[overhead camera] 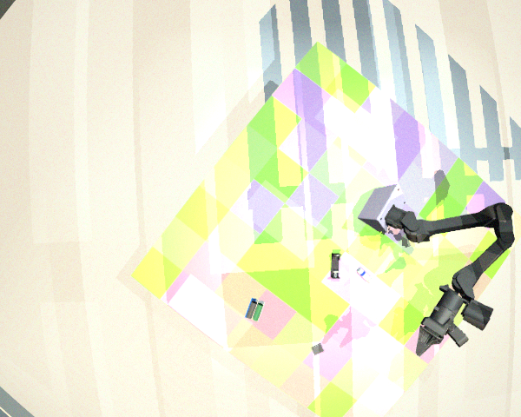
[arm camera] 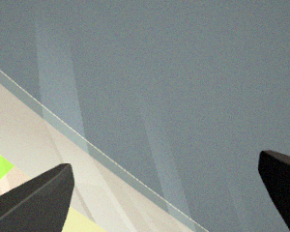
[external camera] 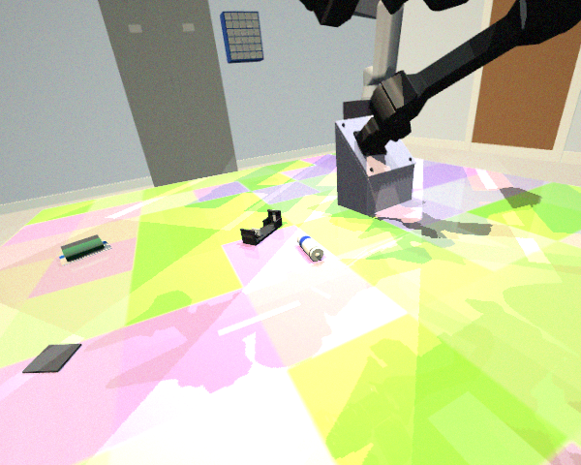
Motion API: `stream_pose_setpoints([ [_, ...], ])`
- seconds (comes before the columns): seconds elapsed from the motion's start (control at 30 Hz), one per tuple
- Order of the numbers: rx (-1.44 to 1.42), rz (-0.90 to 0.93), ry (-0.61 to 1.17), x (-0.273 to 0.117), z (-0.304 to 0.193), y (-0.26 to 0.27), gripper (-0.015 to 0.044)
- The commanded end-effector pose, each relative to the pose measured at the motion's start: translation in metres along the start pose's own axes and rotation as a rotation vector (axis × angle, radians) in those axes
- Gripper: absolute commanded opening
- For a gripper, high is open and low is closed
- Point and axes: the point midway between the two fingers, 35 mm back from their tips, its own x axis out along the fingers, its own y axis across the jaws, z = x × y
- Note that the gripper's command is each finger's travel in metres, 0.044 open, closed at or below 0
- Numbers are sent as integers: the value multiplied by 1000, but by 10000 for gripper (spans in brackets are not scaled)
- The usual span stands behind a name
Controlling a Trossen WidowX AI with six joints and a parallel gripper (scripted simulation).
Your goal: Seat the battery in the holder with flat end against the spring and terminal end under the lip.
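White cylindrical battery with a blue band (overhead camera: 362, 272) lying on the patchwork-coloured bench (overhead camera: 296, 287), just beside the empty black plastic holder (overhead camera: 335, 264). Dark gripper (overhead camera: 425, 343), fingers spread and holding nothing, near the bench edge, well apart from both.

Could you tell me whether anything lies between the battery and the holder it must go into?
Nothing visible does: the battery lies beside the holder with only bare mat between them.
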Motion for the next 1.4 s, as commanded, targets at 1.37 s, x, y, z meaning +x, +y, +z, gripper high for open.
stream_pose_setpoints([
  [1.37, 1744, -882, 1863, -103, -284, 151, 241],
])
